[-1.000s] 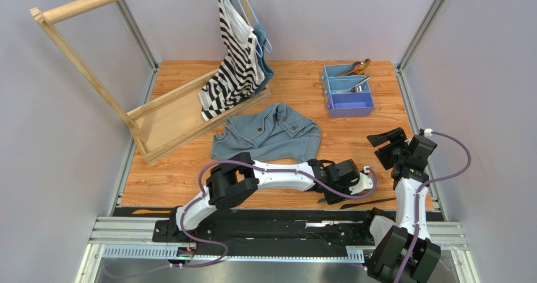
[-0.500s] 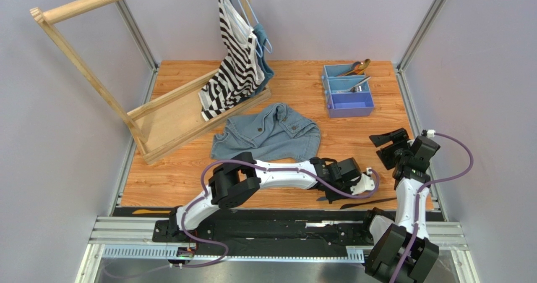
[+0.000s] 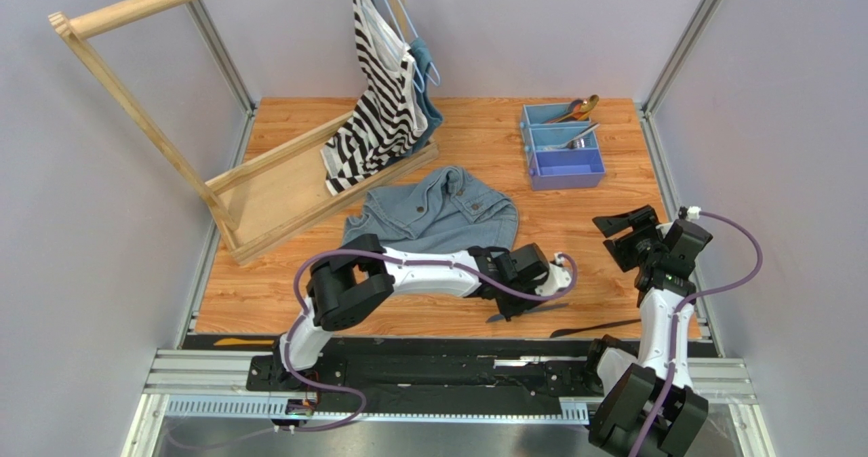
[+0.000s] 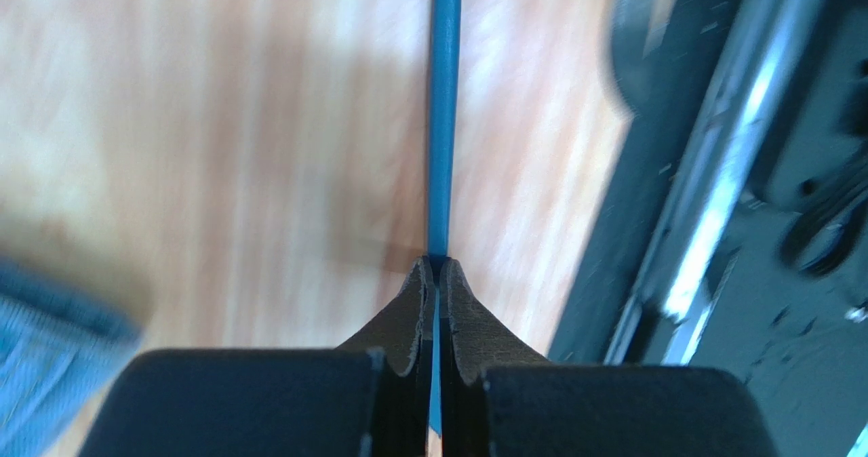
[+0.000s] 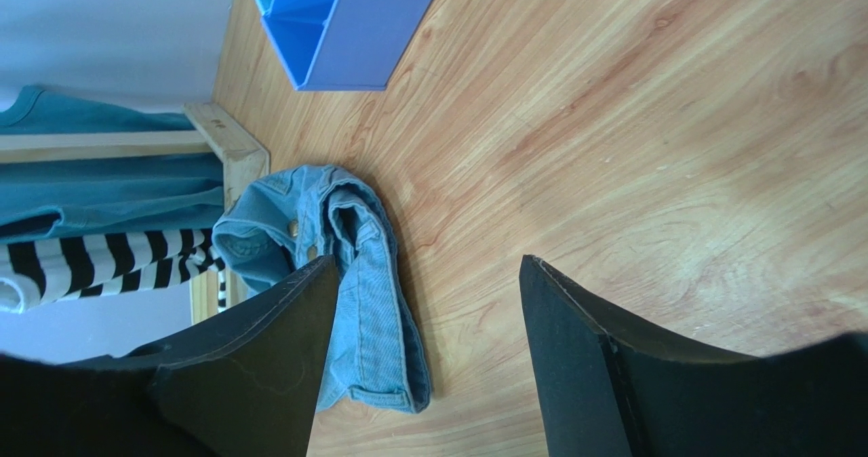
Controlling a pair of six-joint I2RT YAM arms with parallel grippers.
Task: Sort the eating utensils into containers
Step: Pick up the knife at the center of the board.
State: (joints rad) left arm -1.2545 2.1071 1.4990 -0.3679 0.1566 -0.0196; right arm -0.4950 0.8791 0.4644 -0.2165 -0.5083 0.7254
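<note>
Left wrist view: the left gripper (image 4: 436,266) has its two black fingers pressed tight on a thin blue utensil (image 4: 442,121). The blue handle sticks straight out past the fingertips, over the wooden table (image 4: 255,152). This picture is blurry, so I cannot tell if the utensil touches the wood or hangs just above it. A black rail (image 4: 703,223) runs along the right side.

In the top external view, the left arm reaches low across the near part of the table. Its gripper (image 3: 530,302) is close to the near edge, in front of a crumpled denim shirt (image 3: 433,213). A thin dark utensil (image 3: 596,327) lies at the near edge, a little to the right. A small orange utensil (image 3: 245,342) lies on the black strip far to the left — well apart from the others.

The light blue tray (image 3: 531,154) sits at the far right of the table. A brownish spoon (image 3: 579,107) is in its far box, with one end poking over the rim. A silver piece (image 3: 576,138) is in the middle box.

The right gripper (image 3: 627,235) is at the right side of the table, well apart from the tray. In the right wrist view its jaws (image 5: 426,264) are spread wide and hold nothing — only wood and the denim shirt (image 5: 357,274) show between them.

A striped top (image 3: 377,91) hangs on a wooden rack (image 3: 153,121) at the far left.
</note>
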